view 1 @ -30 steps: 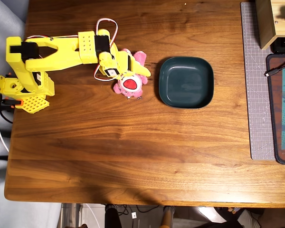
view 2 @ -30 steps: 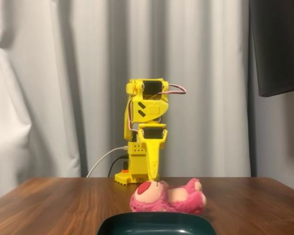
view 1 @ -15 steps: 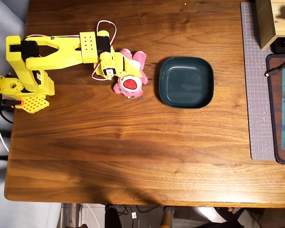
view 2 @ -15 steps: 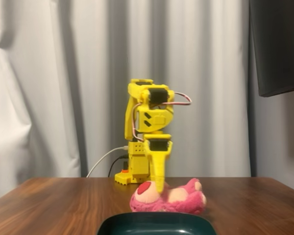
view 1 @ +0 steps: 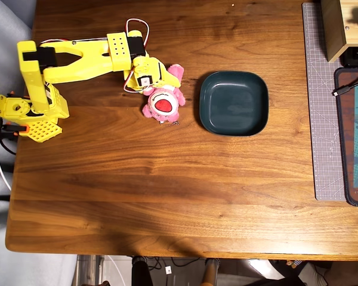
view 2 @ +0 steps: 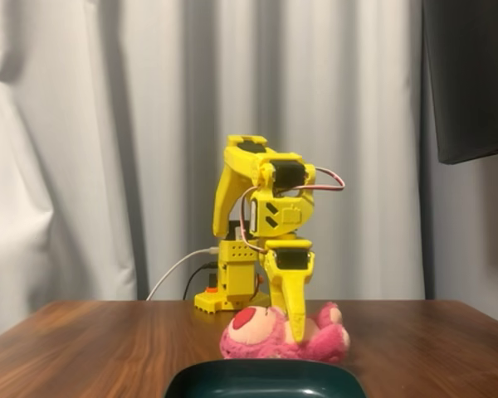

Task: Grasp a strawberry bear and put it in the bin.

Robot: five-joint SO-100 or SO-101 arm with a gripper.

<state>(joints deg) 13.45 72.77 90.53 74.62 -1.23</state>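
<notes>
**Fingers down on the bear, dish beside it**

We see the yellow arm (view 1: 77, 56) reaching out from its base at the left of the overhead view; its gripper (view 1: 157, 83) points down onto the strawberry bear (view 1: 162, 104), which lies on the wooden table (view 1: 167, 196) with its white-and-red patch facing up. In the fixed view a finger (view 2: 294, 311) runs down across the middle of the bear (view 2: 257, 336); whether the fingers are closed on the plush or merely set against it, we cannot tell; the bear rests on the table. The dark teal bin (view 1: 233, 102) sits just right of the bear in the overhead view, not touching it, and holds nothing.
</notes>
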